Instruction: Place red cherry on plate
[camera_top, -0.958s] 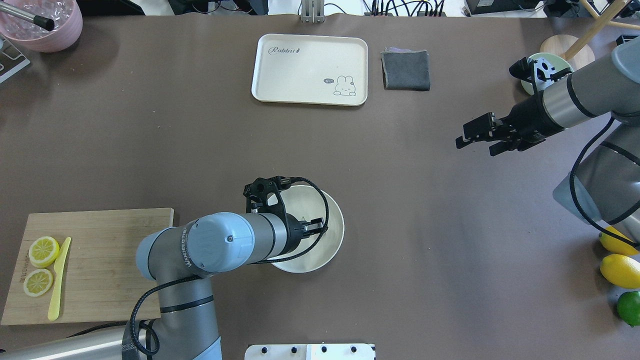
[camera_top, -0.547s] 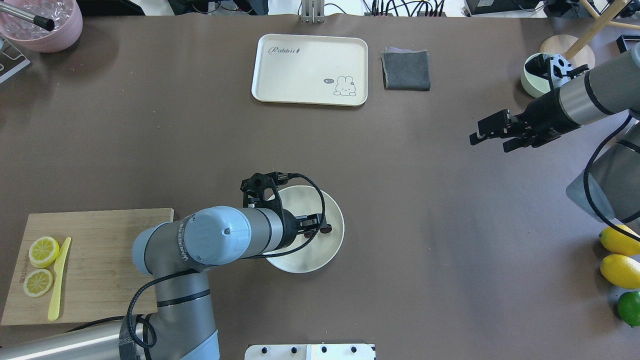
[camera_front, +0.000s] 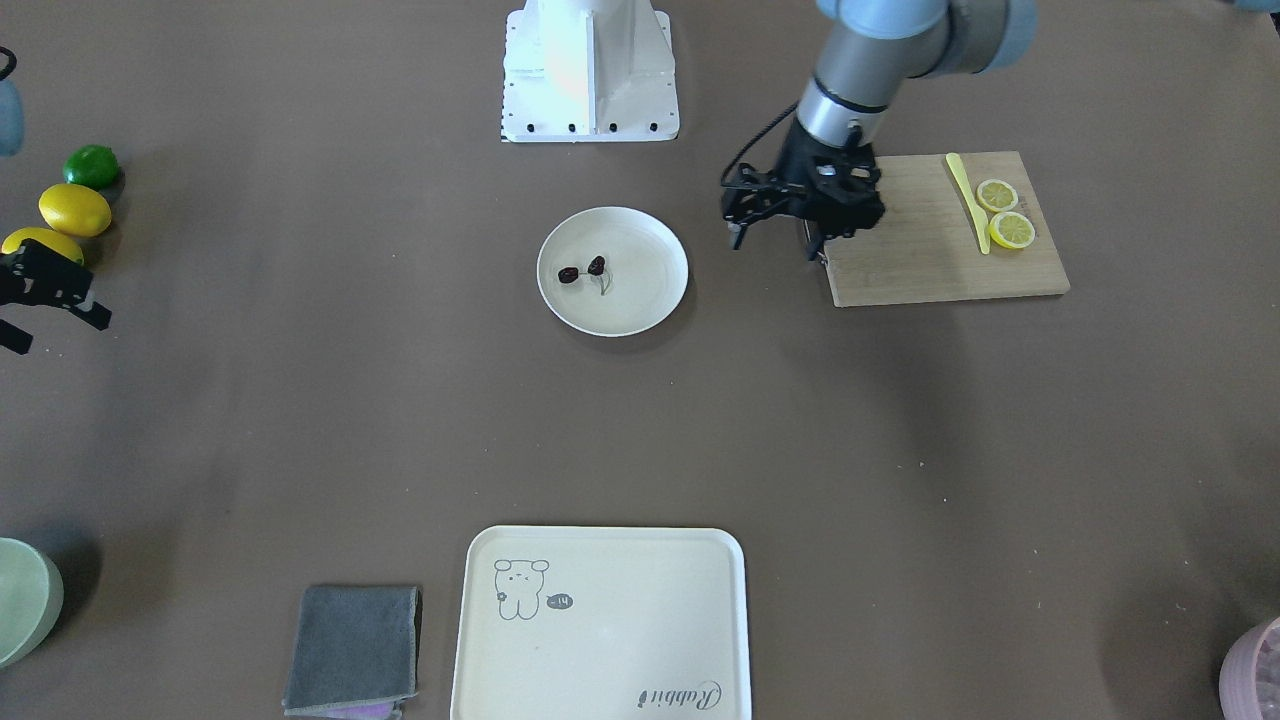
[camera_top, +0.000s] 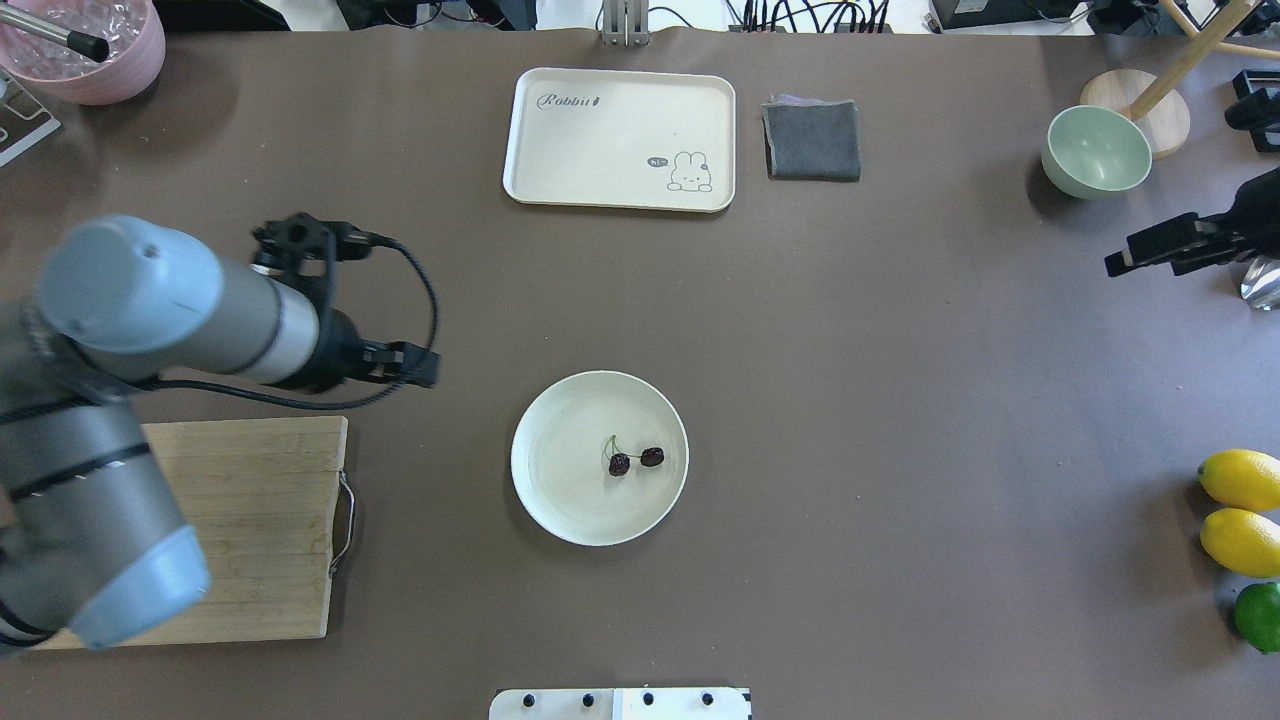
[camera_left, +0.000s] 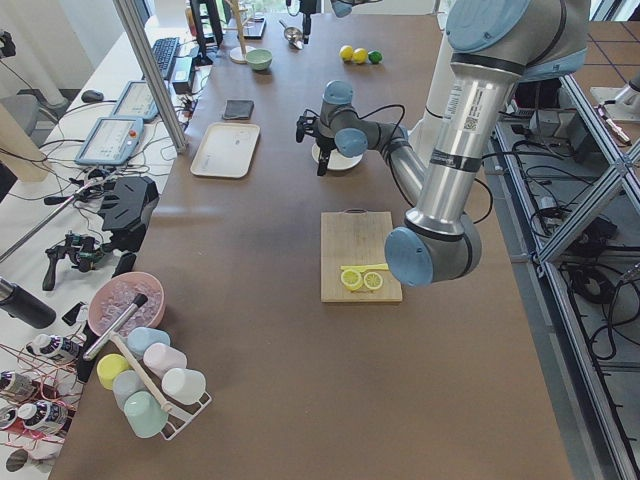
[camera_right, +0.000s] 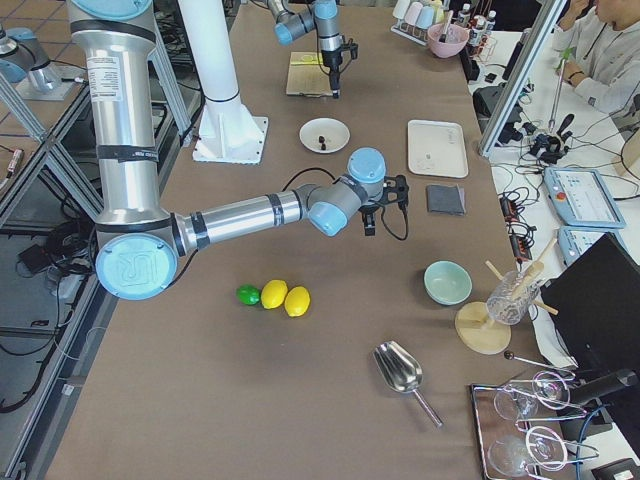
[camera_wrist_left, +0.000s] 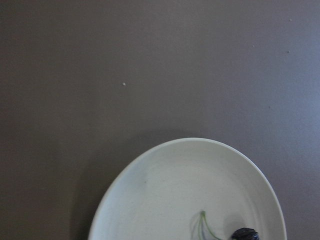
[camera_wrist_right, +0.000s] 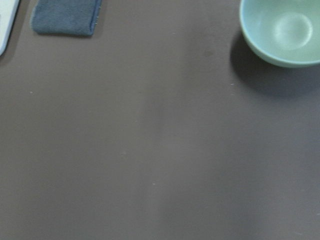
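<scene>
Red cherry (camera_top: 635, 460) lies inside the plate (camera_top: 560, 500), off-centre toward the bench's right edge. Left claw (camera_top: 422, 366) is open and empty, hovering by the cutting board's (camera_top: 270, 520) far corner, well apart from the plate. Right claw (camera_top: 1125, 256) is open and empty at the bench's right edge, near the green bowl (camera_top: 1095, 150).

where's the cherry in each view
front-facing: cherry just left of the plate's centre
overhead: cherry just right of the plate's centre
exterior left: cannot make it out
exterior right: cherry, a dark speck on the plate, upper middle
left wrist: cherry at the bottom edge
right wrist: not in it
shared landmark: plate
</scene>
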